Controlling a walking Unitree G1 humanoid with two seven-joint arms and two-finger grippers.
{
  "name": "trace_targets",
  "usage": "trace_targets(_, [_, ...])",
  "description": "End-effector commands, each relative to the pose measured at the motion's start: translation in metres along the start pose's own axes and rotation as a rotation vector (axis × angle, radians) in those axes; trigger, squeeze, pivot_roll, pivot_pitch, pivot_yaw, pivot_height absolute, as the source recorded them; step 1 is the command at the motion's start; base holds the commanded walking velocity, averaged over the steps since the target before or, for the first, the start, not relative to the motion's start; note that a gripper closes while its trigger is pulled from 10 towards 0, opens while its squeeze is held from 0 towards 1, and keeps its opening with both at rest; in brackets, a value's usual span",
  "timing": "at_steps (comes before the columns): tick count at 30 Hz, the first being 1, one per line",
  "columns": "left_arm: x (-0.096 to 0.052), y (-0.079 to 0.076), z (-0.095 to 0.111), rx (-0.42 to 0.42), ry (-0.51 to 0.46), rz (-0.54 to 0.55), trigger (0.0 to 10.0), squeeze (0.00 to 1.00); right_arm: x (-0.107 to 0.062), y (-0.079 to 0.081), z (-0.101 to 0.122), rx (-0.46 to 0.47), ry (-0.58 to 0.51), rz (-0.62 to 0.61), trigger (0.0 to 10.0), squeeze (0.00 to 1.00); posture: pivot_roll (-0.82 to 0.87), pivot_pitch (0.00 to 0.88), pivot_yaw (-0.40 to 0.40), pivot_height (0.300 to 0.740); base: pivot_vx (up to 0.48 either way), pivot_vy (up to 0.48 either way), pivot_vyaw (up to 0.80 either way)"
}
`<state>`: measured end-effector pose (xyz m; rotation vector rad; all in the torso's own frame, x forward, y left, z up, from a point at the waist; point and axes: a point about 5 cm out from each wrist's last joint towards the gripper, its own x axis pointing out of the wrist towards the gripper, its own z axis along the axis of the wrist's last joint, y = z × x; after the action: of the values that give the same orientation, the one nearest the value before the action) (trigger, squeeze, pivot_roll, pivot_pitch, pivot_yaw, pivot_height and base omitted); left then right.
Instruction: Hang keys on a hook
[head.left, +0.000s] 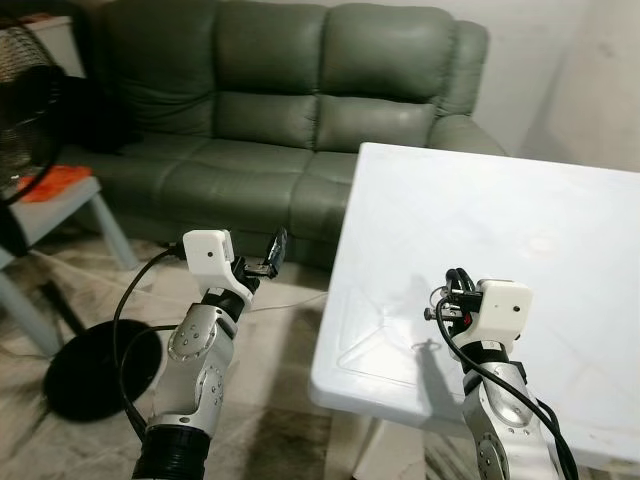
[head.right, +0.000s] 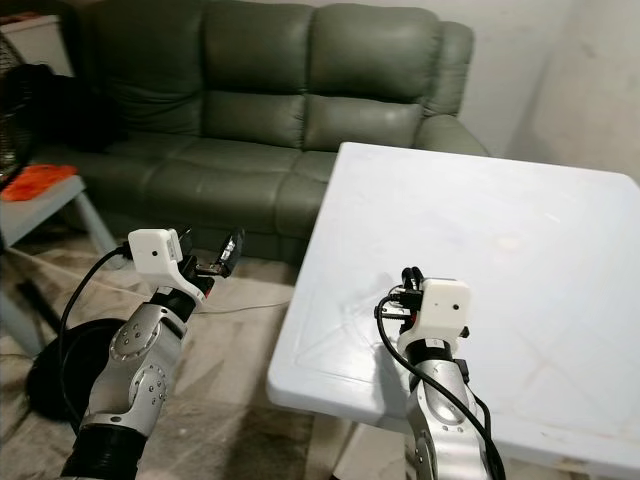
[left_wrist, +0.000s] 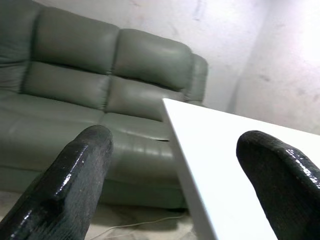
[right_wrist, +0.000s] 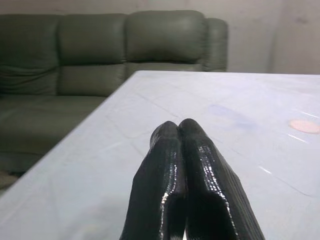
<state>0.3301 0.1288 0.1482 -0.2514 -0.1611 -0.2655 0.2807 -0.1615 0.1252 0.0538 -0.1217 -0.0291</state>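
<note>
1. My right gripper (right_wrist: 181, 131) hovers low over the near part of the white table (head.left: 560, 230), fingers pressed together on nothing, parked, I judge, rather than grasping.
2. My left gripper (head.left: 272, 255) stands off the table's edge toward the green sofa (head.left: 270, 100), fingers spread wide, ready to take something.
3. I cannot find the keys or a hook here; I judge the search comes first.

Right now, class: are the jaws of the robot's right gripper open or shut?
Shut. In the right wrist view the right gripper has its two black fingers pressed together with nothing between them, above the white table.
</note>
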Motion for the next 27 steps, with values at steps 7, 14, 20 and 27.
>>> trace_targets(7, [0.0006, 0.0083, 0.0021, -0.012, 0.006, 0.024, 10.0, 0.00, 0.0004, 0.0040, -0.0007, -0.002, 0.003, -0.003, 10.0, 0.00, 0.00, 0.000, -0.003, 0.740, 0.000, 0.411, -0.78])
trace_targets(14, [0.0013, 0.0123, 0.0024, -0.010, 0.014, 0.062, 10.0, 0.00, 0.0017, 0.0044, -0.0013, -0.002, 0.004, -0.007, 10.0, 0.00, 0.00, 0.000, -0.002, 0.740, 0.000, 0.262, -0.78])
trace_targets(20, [0.0013, 0.0114, -0.0009, -0.036, 0.042, 0.089, 10.0, 0.00, 0.0009, 0.0048, -0.0020, -0.005, 0.008, -0.006, 10.0, 0.00, -0.01, 0.000, -0.003, 0.740, 0.000, 0.000, -0.78])
trace_targets(27, [0.0012, 0.0102, -0.0046, -0.025, 0.067, 0.109, 10.0, 0.00, 0.0008, 0.0054, -0.0025, -0.008, 0.010, -0.002, 10.0, 0.00, -0.01, 0.000, -0.007, 0.740, 0.000, 0.000, -0.78])
